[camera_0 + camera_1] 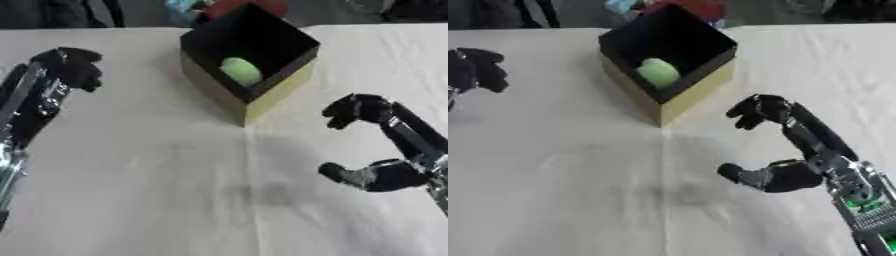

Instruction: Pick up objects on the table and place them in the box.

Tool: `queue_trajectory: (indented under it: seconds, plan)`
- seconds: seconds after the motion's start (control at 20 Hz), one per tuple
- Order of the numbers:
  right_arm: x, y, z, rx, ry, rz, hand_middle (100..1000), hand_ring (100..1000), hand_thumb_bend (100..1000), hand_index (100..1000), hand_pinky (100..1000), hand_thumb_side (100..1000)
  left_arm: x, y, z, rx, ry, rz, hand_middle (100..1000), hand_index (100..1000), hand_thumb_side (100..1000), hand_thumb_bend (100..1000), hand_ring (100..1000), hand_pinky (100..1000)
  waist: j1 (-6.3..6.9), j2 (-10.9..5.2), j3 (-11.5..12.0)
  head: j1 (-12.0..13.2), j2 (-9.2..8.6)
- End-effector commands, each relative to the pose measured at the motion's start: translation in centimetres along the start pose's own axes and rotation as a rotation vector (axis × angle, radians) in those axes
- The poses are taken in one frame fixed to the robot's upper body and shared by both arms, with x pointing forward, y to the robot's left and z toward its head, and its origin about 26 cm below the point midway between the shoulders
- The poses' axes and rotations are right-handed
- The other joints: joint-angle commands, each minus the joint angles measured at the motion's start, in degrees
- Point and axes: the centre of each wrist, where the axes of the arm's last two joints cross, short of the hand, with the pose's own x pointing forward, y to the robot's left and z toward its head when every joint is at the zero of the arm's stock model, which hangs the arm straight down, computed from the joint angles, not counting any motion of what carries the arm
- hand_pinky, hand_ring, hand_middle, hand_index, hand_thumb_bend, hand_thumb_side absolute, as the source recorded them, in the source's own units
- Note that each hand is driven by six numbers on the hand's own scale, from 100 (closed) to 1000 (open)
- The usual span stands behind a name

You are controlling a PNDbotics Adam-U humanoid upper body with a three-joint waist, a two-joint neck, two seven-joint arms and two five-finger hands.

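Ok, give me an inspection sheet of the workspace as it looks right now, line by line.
Surface: table under a pale cloth with a crease down the middle; no loose objects seen on it.
Job's things: box, black inside with tan outer walls, standing open; a green rounded object lies inside it.
Clutter: red and blue things behind the box at the far edge, too unclear to name.
Hands: left hand raised at the left, fingers curled, empty; right hand right of the box, fingers curled, thumb apart, empty.
Cables: nothing seen.
Surroundings: dark shapes past the far edge.
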Motion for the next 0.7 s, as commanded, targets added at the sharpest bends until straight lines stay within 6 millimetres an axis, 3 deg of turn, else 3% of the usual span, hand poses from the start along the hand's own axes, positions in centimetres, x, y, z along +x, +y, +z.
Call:
queue_trajectory:
  seconds: [0.05, 0.3, 0.7]
  plan:
    - [0.18, -0.73, -0.03, -0.021, -0.005, 0.025, 704, 651, 553, 770, 630, 393, -0.48, -0.05, 0.23, 0.026, 0.015, 0.028, 544, 735, 906, 707, 584, 622, -0.01, -0.89, -0.06, -0.03, -0.46]
    - [0.08, -0.69, 0.1, -0.033, 0.001, 0.023, 704, 650, 547, 769, 629, 394, -1.38, -0.63, 0.68, 0.055, 0.047, 0.065, 538, 731, 907, 697, 579, 616, -0.01, -1.02, 0.24, 0.13, -0.49]
    - [-0.03, -0.66, 0.24, -0.037, 0.008, 0.024, 703, 649, 540, 769, 629, 397, -1.26, -0.02, 0.57, 0.129, 0.038, 0.071, 531, 724, 895, 680, 572, 609, -0.06, -1.41, 0.26, -0.3, -0.57]
